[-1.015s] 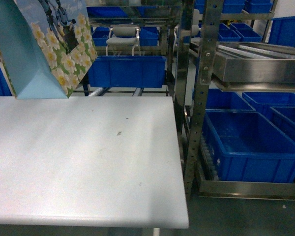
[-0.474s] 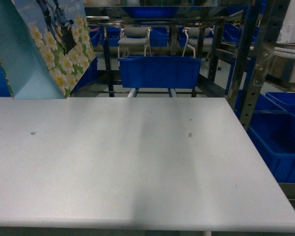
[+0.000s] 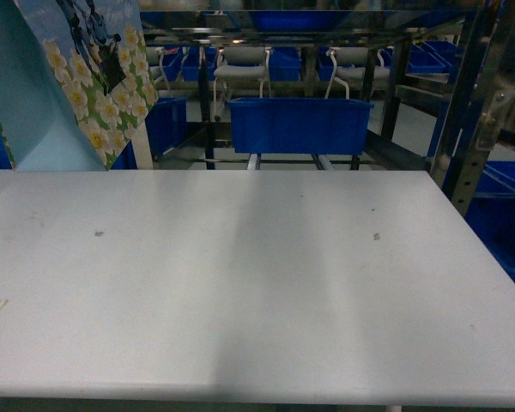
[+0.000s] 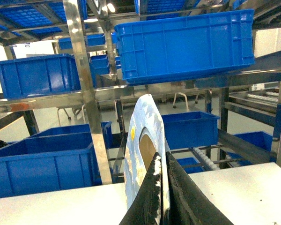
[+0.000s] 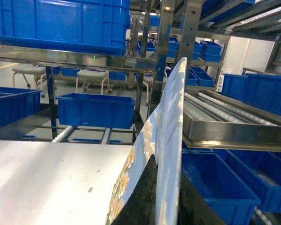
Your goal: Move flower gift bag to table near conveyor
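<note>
Head view dim, bluish cast. Table (image 3: 257,283) shows a soft vertical shadow band at centre and darkens toward the bottom edge. Focus soft throughout; background racks murky. Left wrist view brighter: ceiling lamps glare at upper centre, steel posts (image 4: 82,70) reflect light. Right wrist view evenly lit, bag (image 5: 166,154) blurred close in the foreground.

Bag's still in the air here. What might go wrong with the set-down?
1. The bag hangs tilted at the table's far left; released like that, it may tip or land off the far edge.
2. Each tool, left and right, pinches only a thin paper edge, which could slip or tear.
</note>
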### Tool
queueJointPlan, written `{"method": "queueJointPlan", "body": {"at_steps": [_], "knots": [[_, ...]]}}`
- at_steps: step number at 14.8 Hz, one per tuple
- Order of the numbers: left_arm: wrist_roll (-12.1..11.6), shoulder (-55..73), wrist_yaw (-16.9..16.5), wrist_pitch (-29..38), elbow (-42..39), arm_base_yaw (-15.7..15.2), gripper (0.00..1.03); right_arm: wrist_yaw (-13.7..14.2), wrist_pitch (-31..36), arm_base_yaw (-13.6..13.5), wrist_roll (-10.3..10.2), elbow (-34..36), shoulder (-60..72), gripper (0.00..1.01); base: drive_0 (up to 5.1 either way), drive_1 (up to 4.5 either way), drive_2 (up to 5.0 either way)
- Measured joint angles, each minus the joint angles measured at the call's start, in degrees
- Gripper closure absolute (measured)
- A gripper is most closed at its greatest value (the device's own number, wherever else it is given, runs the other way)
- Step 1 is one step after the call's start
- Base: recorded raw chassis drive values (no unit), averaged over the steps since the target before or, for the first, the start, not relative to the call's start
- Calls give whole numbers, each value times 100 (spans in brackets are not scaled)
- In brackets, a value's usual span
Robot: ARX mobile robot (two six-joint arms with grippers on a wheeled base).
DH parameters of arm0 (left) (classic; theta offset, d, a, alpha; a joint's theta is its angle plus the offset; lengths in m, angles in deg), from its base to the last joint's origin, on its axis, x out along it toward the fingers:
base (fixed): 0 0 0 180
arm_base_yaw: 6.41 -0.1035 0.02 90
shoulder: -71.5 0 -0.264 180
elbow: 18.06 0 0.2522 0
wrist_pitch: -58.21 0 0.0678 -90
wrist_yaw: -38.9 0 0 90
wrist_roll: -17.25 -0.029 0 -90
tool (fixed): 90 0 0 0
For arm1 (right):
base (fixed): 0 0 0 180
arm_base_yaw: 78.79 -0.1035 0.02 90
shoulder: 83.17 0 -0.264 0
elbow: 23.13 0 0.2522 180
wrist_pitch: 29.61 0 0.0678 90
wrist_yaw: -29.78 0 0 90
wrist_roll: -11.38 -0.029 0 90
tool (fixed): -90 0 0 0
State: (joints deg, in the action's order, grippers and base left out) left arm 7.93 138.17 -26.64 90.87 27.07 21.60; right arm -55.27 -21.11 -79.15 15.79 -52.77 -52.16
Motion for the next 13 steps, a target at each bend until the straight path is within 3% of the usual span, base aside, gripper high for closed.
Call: {"method": "queueJointPlan", "body": {"at_steps": [12, 13], "knots": [[0, 2, 0, 0, 0, 0, 101, 0, -15, 2, 0, 0, 2, 98, -491, 245, 245], [0, 0, 0, 4, 0, -4, 101, -15, -7, 2, 0, 0, 9, 98, 0, 0, 0]]}}
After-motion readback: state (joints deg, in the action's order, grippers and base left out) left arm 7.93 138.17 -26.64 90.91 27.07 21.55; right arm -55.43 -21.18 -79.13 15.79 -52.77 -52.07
